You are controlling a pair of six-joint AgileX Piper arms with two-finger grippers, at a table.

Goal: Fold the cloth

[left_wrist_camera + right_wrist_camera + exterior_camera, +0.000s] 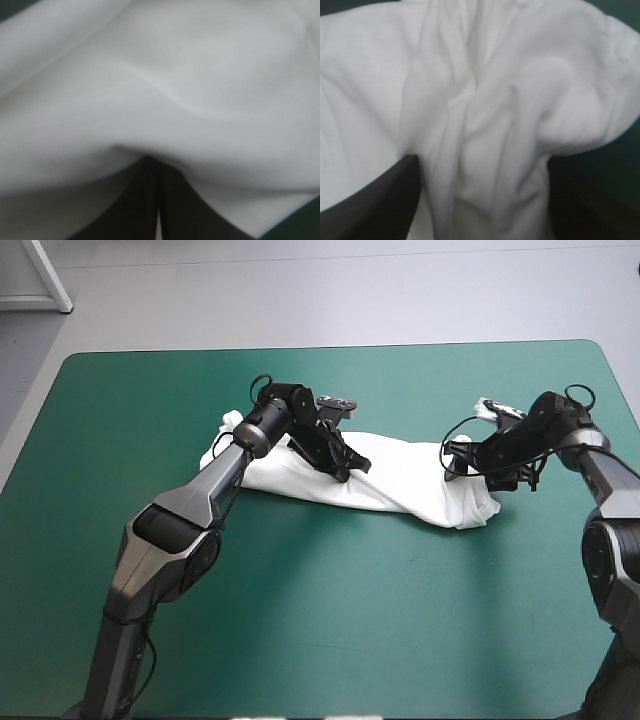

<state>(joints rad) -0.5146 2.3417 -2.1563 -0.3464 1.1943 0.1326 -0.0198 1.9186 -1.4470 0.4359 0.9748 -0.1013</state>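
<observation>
In the high view your T-shirt point(400, 480) lies on the teal-green tabletop point(300, 630) as a long, rumpled white bundle. It runs from a little left of the frame's centre, in the upper half, down and across to the right of centre. Its left end is lumpy and bunched, and its right end is a rounded, gathered lobe.

Your left gripper point(345, 470) sits on the cloth near the bundle's left part, on the far side of the ridge. In the left wrist view its jaws are pressed together into one dark point with only a thin white sliver between them. The tips are buried under a soft fold that drapes over them, so they are clenched on the T-shirt. The cloth fills nearly everything ahead of them.

Your right gripper point(462, 462) is down at the bundle's right end, reaching over the cloth from the right. In the right wrist view its jaws stand wide apart, released. A creased ridge of the T-shirt runs up between them and spreads out ahead. A strip of teal-green shows beside the rounded lobe, outside one jaw.
</observation>
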